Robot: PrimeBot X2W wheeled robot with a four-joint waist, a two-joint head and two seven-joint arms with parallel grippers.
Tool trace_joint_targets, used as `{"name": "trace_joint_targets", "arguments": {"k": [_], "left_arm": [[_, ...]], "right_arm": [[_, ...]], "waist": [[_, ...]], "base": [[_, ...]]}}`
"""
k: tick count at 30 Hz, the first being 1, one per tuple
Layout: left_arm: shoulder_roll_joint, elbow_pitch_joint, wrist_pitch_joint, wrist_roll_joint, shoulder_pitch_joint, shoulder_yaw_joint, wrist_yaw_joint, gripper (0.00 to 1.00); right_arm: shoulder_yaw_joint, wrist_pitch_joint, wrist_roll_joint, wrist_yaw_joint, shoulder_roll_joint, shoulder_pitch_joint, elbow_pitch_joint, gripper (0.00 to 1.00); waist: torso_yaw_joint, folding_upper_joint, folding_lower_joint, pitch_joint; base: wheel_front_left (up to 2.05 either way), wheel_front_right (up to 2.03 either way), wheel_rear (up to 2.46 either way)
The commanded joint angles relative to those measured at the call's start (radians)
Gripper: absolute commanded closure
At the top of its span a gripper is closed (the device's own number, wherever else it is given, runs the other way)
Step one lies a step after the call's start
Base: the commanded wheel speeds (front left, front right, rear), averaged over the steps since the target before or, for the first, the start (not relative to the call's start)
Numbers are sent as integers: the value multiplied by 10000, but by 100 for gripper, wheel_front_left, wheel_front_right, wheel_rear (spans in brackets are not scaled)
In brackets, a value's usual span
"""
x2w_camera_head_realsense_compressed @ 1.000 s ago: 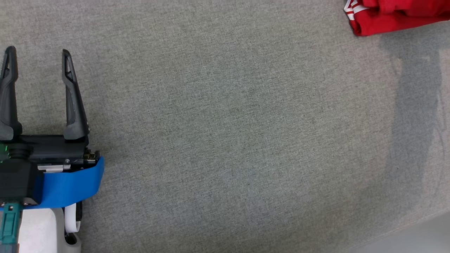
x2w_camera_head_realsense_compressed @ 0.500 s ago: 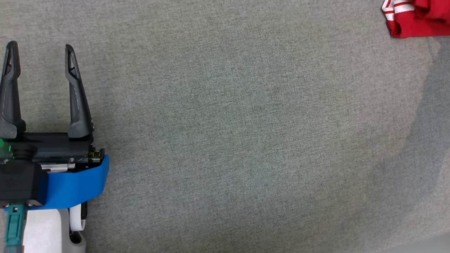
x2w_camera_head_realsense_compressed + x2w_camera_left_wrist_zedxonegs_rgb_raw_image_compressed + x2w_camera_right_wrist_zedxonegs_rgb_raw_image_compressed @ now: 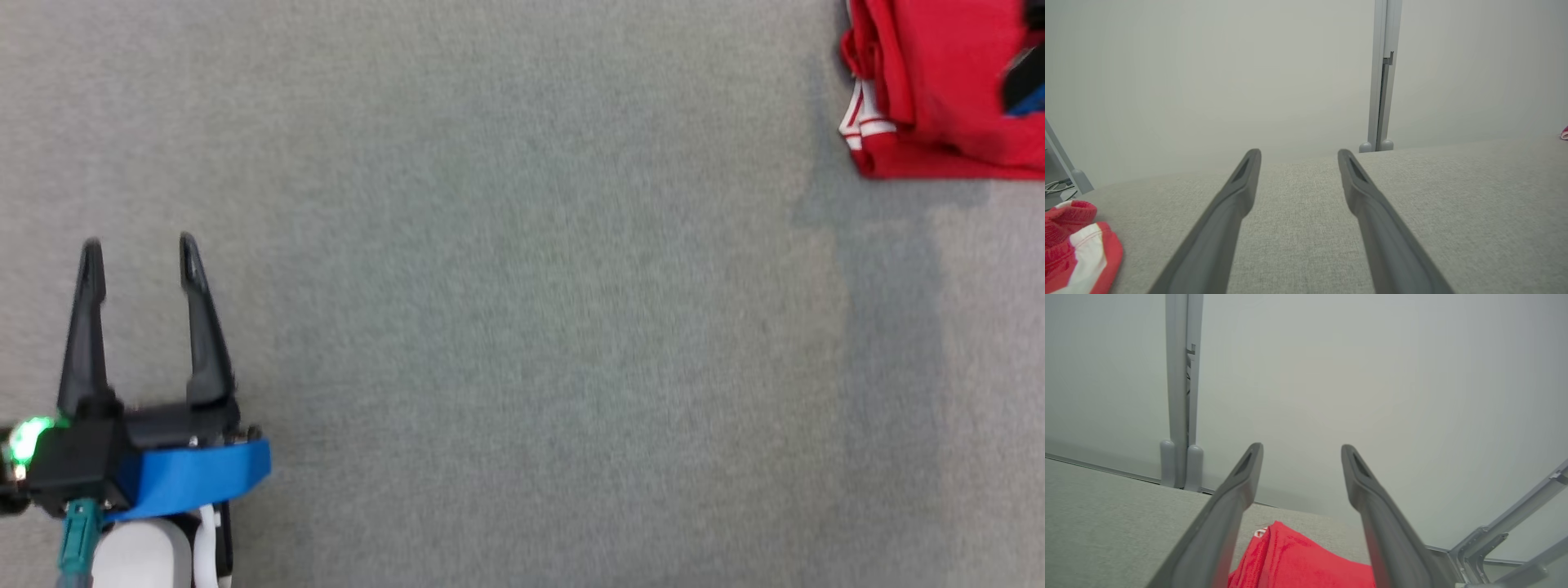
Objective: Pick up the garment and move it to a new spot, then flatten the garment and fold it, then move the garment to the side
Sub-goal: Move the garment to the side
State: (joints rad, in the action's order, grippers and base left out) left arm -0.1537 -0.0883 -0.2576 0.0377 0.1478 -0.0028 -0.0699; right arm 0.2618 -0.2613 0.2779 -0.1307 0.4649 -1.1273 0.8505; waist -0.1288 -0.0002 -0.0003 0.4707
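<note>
Right claw (image 3: 1301,448) opened | garment (image 3: 1298,559) lies beneath it | left claw (image 3: 140,242) well apart

**Red garment (image 3: 939,98) lay folded under the right gripper (image 3: 1301,448)**

The garment was red with white stripes along one edge. It was folded into a flat, compact stack with its layered edges showing, and it rested on the grey cloth (image 3: 522,327). It lay below and between the right gripper's two fingers, one corner pointing ahead. It was well apart from the left gripper (image 3: 140,242), ahead and far to that gripper's right.
</note>
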Motion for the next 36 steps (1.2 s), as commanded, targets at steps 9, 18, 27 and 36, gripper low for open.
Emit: {"name": "trace_joint_targets", "arguments": {"k": [9,18,27,36], "left_arm": [[181,904,-77,424,-1353,299,23,0],[355,1512,-76,554,-2025,246,242,0],[470,1886,-77,569,-2529,293,328,0],[490,2231,-78,543,-2864,256,464,0]], "right_arm": [[-608,-49,-233,-2,-1550,3480,-2289,0],[-1338,-50,-318,-2,-2501,7000,-3676,0],[-2032,-51,-731,-2,-3269,9419,-4714,0],[-2556,148,-1225,-2,-3813,10950,-5459,0]], "waist": [[490,2,3,-2049],[1115,2,3,-3271],[1087,2,3,-4010],[1186,2,3,-4652]], "base": [[0,0,0],[0,0,0],[0,0,0],[0,0,0]]}}
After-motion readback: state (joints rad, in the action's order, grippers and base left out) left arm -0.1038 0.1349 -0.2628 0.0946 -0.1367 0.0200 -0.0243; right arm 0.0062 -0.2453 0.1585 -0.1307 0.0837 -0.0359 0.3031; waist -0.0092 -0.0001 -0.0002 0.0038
